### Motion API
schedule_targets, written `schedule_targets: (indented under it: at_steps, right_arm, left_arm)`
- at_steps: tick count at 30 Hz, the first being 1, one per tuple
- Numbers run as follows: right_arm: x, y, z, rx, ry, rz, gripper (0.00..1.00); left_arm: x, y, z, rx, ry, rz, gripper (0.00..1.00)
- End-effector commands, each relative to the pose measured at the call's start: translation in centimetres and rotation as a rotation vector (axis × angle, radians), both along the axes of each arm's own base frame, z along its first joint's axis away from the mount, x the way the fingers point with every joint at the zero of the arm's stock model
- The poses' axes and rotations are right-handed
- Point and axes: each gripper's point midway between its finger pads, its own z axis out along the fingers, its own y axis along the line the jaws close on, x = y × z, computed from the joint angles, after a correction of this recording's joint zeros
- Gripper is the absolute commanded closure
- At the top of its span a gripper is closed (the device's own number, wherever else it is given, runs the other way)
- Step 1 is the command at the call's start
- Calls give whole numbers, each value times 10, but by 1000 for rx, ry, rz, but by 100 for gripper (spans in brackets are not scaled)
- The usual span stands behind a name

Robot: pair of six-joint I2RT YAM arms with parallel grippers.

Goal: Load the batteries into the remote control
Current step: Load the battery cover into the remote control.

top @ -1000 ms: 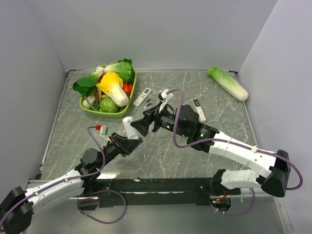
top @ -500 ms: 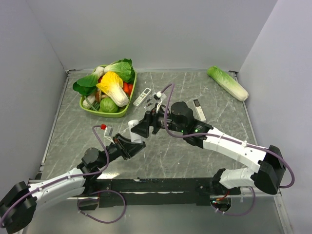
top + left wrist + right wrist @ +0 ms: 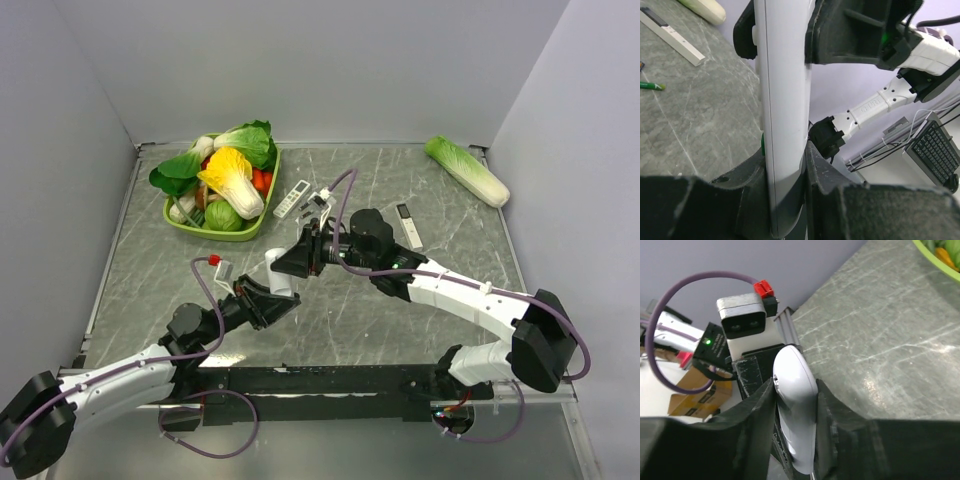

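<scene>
Marble tbl [image 3: 400,320]: veg tray [image 3: 212,233], cabbage [image 3: 466,170], grey-btn remote [image 3: 292,198], slim remote [image 3: 408,225].

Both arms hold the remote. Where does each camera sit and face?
Top external: above and behind the bases, looking down at the table; both arms show, left gripper and right gripper clamping the remote control.
Left wrist: behind its own jaws, looking along the clamped remote control toward the right gripper.
Right wrist: behind its own jaws, looking along the remote control at the left arm.
All three share the remote control.
</scene>
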Motion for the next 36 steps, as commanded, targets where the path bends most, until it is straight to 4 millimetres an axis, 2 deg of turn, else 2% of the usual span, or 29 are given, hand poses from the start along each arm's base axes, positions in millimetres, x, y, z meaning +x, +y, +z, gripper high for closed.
schedule_targets:
  at_steps: [1,3,6,13,14,15,16,19,20,21,23,24,25,27,36]
  right_arm:
    - [-2,2,9,76,0,39,75]
    - [-3,3,11,95,4,52,85]
    - [-5,2,11,119,9,73,94]
    - [-12,2,9,149,12,129,96]
    - [-11,1,10,149,5,128,94]
    - [-12,0,11,147,-9,131,83]
    - [-12,0,10,140,-14,130,77]
    - [-11,-3,18,126,-72,122,65]
    - [-11,-5,13,97,-63,119,61]
    - [-11,-7,18,94,-102,118,52]
    - [-12,-9,16,66,-106,124,42]
    - [-14,-11,21,66,-132,127,33]
    - [-15,-12,23,65,-139,130,29]
    - [-18,-16,29,65,-155,130,24]
    - [-17,-29,55,110,-195,86,25]
  left_arm:
    - [-8,0,39,-81,-125,-32,98]
    - [-10,-1,38,-81,-127,-43,98]
    - [-14,-1,40,-92,-140,-60,98]
    - [-28,1,51,-120,-206,-112,98]
    - [-28,0,51,-115,-206,-117,98]
    - [-28,-1,51,-111,-208,-118,98]
    - [-28,-1,51,-108,-207,-120,98]
    - [-24,-2,47,-97,-184,-104,98]
    - [-22,-2,47,-94,-178,-97,98]
    - [-20,-3,42,-77,-162,-93,98]
    - [-17,-3,41,-73,-153,-78,98]
    - [-16,-3,38,-63,-144,-74,98]
    - [-15,-3,38,-60,-141,-69,98]
    - [-13,-3,34,-50,-132,-66,98]
    - [-16,-7,30,-24,-135,-89,98]
